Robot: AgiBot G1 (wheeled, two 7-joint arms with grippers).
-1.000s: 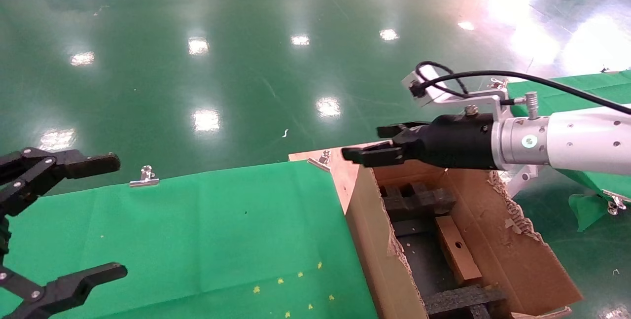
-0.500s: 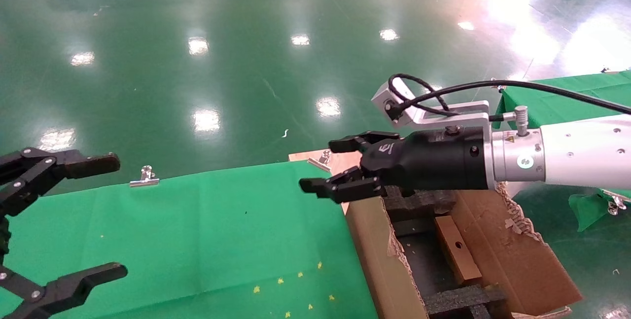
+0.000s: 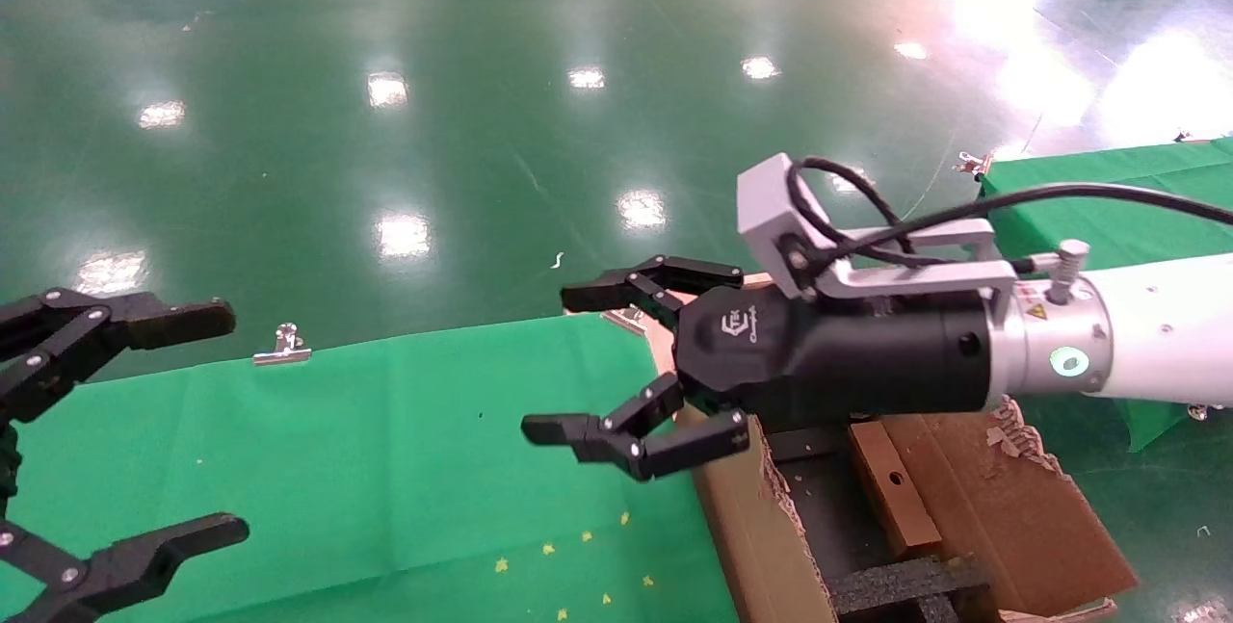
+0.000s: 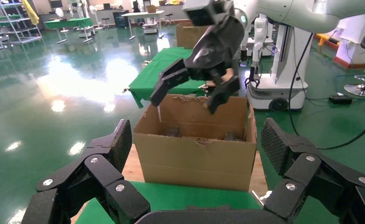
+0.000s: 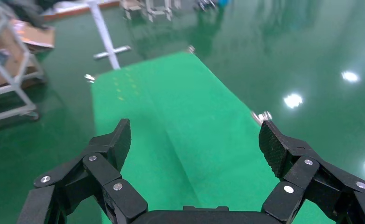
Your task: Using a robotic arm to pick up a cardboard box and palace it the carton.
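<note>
Left gripper (image 4: pixel 194 161) fingers spread wide in the foreground, holding nothing | brown carton (image 4: pixel 197 144) stands just beyond them, flaps up, on a green-covered table (image 4: pixel 190 198) | right gripper (image 4: pixel 197 91) of the robotic arm (image 4: pixel 302 11) hangs open above the carton's mouth | glossy green floor (image 4: pixel 54 93) all around

cardboard box (image 3: pixel 891 483) inside carton (image 3: pixel 1011 517), carton right of table (image 3: pixel 385 450)

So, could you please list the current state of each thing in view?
Right gripper: open, empty, at the carton's far-left edge.
Left gripper: open, empty, parked over the green cloth.
Cardboard box: lying inside the carton.
Carton: open, flaps ragged.
</note>
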